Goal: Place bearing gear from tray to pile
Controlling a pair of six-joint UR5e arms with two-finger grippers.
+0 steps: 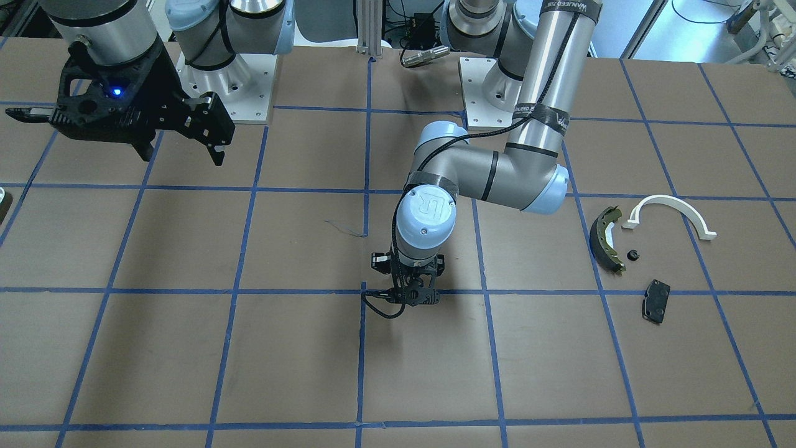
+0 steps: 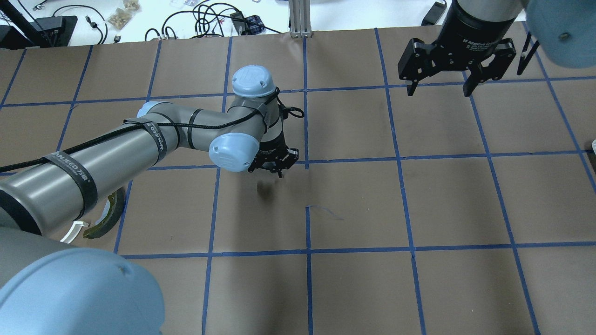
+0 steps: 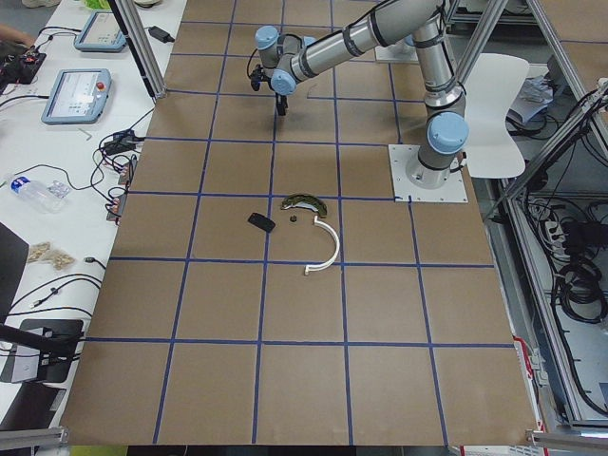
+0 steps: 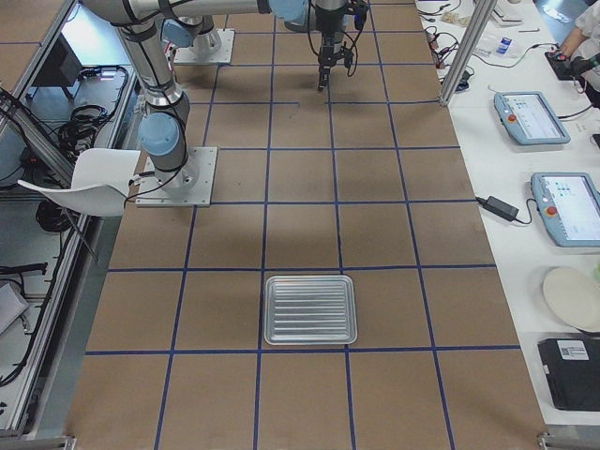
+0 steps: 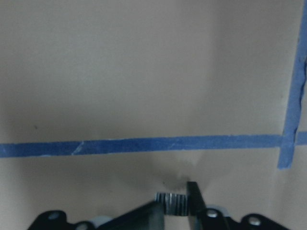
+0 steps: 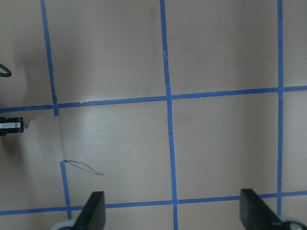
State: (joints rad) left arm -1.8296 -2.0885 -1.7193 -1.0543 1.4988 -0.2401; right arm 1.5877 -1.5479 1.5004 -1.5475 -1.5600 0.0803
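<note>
My left gripper hangs just above the table's middle, shut on a small ridged metal bearing gear held between its fingertips; it also shows in the overhead view. The pile lies at the table's left end, well away from it: an olive-green brake shoe, a white half-ring arch, a flat black brake pad and a tiny black round piece. The silver ridged tray sits near the table's right end and looks empty. My right gripper is open and empty, raised above the table.
Brown paper with a blue tape grid covers the table. A thin stray wire lies near the centre. The arm bases stand at the robot's edge. A side bench with tablets runs along the operators' side.
</note>
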